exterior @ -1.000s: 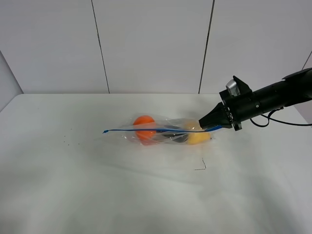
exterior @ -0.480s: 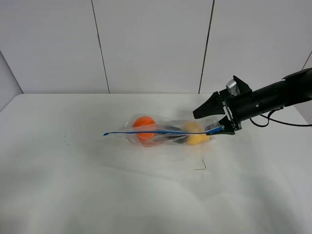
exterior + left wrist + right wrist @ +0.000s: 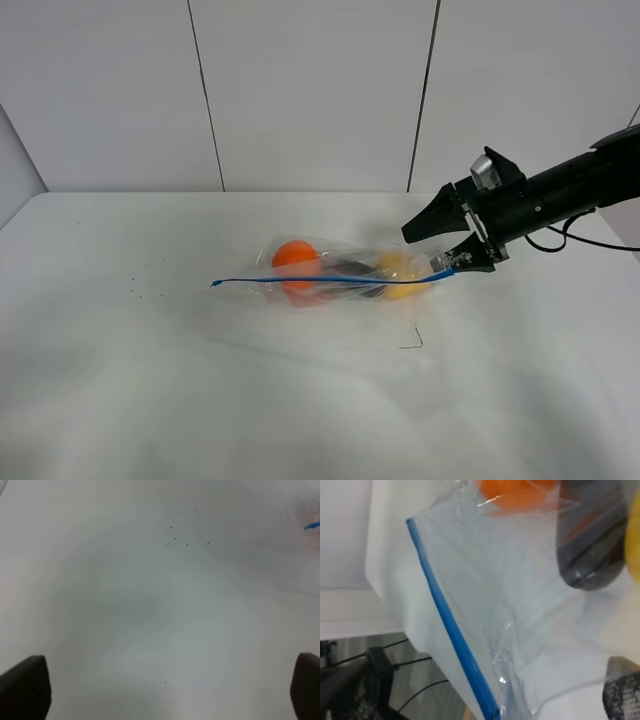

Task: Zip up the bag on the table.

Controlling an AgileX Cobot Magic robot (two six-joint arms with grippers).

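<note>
Bag position: the clear zip bag (image 3: 345, 277) lies on the white surface (image 3: 200, 380) a little right of centre, well clear of every edge.
Long axis: the bag runs left to right, its blue zipper strip (image 3: 330, 280) stretched in a thin line from a free left tip to a right end at the pincer.
Right pincer: the right pincer (image 3: 452, 242) stands at the bag's right end with its jaws spread; the lower fingertip touches or sits just beside the strip's right end, the upper one is lifted clear above it. It grips nothing.
Right wrist view: the strip (image 3: 451, 630) crosses the frame on a slant over crinkled plastic, nothing pinching it.
Left pincer: only two dark fingertips (image 3: 22, 687) show at the frame's corners, wide apart, over bare surface; the arm is absent from the high view.
Nearer arm: the right, already at the bag; the left is well apart, with only the strip's blue tip (image 3: 312, 525) at the edge of its view.
Contents: an orange toy fruit (image 3: 295, 262) at the left, a dark purple piece (image 3: 355, 278) in the middle and a yellow one (image 3: 400, 276) at the right, all inside the plastic.
Seal: whether the strip is fully shut cannot be told from these views.
</note>
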